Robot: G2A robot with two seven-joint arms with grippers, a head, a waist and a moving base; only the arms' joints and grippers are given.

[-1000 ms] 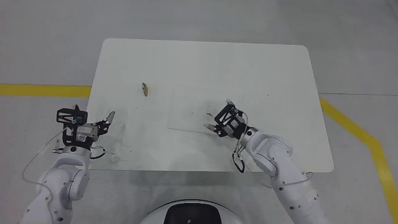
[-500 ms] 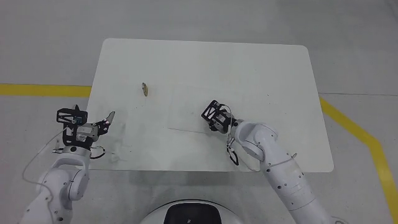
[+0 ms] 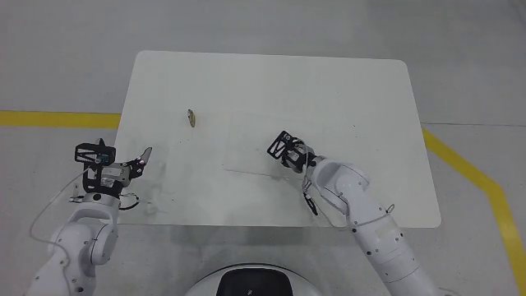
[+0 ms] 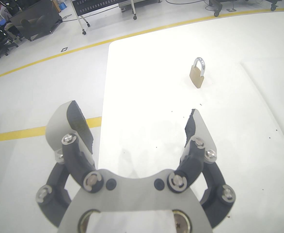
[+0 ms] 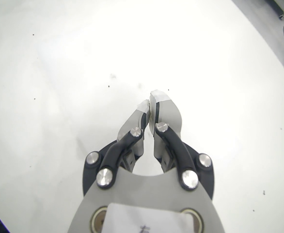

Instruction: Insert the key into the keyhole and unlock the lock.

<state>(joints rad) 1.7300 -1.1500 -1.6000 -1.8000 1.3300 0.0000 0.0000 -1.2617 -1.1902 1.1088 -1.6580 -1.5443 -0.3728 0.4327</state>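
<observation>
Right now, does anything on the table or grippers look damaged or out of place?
On the left gripper, one black rubber finger pad is ragged at its tip, and dark crumbs speckle the white table nearby. The brass padlock with a silver shackle stands upright, intact.

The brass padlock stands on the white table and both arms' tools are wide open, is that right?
Not quite. Only the left tool is open; the right tool is shut tight, as the right wrist view shows. The brass padlock does stand on the white table.
</observation>
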